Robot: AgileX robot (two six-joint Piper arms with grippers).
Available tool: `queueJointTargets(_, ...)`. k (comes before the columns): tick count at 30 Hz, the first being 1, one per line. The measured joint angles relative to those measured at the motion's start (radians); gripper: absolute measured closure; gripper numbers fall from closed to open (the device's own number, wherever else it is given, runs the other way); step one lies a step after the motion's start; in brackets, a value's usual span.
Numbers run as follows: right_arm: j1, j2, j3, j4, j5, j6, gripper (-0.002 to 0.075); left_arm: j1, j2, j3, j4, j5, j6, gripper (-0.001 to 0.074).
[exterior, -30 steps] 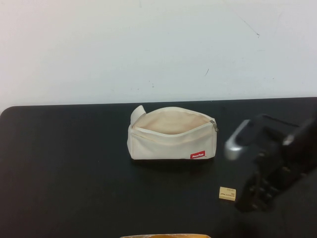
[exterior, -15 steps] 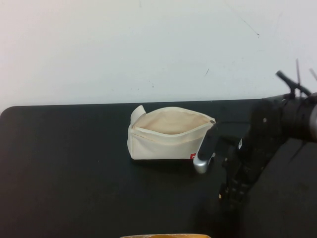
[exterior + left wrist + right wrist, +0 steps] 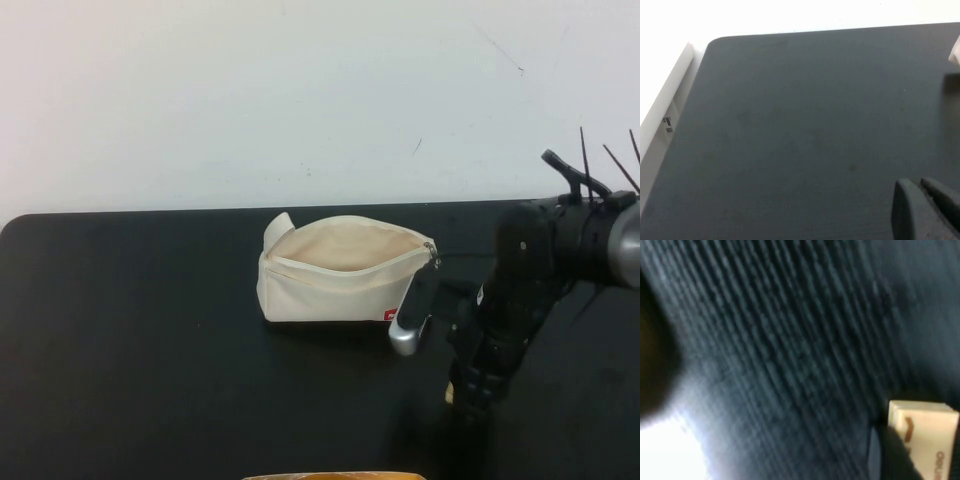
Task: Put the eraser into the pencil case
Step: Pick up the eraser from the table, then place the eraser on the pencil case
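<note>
High view: your right gripper is down at the eraser near the bench's front right; I cannot tell its finger spread. The eraser looks light, firm and small, so pinch its long sides. The pencil case gapes mid-bench. The left gripper hovers pressed together.

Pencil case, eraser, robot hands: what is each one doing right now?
pencil case: unzipped, mouth open, standing on the table.
eraser: lying on the table, right by the right gripper, not yet in the case.
right gripper: down low at the eraser.
left gripper: fingers together, above bare table, holding nothing.
</note>
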Motion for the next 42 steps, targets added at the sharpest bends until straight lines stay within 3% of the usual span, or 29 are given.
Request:
queueJointTargets(6, 0.0, 0.016, -0.195, -0.005, 0.344, 0.014, 0.0517, 0.0, 0.0, 0.0, 0.0, 0.0, 0.0, 0.0736)
queueJointTargets(9, 0.0, 0.014, -0.343, -0.005, 0.401, 0.082, 0.0517, 0.0, 0.0, 0.0, 0.0, 0.0, 0.0, 0.0736)
queueJointTargets(13, 0.0, 0.012, -0.535, 0.002, 0.416, 0.15, 0.0517, 0.0, 0.0, 0.0, 0.0, 0.0, 0.0, 0.0736)
queueJointTargets(16, 0.0, 0.01, -0.627, 0.01, 0.33, 0.177, 0.0517, 0.0, 0.0, 0.0, 0.0, 0.0, 0.0, 0.0736)
queueJointTargets(21, 0.0, 0.017, -0.659, 0.118, 0.131, 0.224, 0.0517, 0.0, 0.0, 0.0, 0.0, 0.0, 0.0, 0.0736)
queueJointTargets(26, 0.002, 0.079, -0.659, 0.168, 0.057, 0.228, 0.0512, 0.0, 0.0, 0.0, 0.0, 0.0, 0.0, 0.0736)
queueJointTargets(31, 0.002, 0.13, -0.659, 0.169, 0.063, 0.23, 0.0428, 0.0, 0.0, 0.0, 0.0, 0.0, 0.0, 0.0736)
queueJointTargets(35, 0.002, 0.13, -0.682, 0.169, 0.089, 0.23, 0.0411, 0.0, 0.0, 0.0, 0.0, 0.0, 0.0, 0.0736)
queueJointTargets(38, 0.002, 0.13, -0.753, 0.149, 0.175, 0.23, 0.043, 0.0, 0.0, 0.0, 0.0, 0.0, 0.0, 0.0736)
queueJointTargets(42, 0.002, 0.126, -0.902, 0.079, 0.339, 0.23, 0.0515, 0.0, 0.0, 0.0, 0.0, 0.0, 0.0, 0.0736)
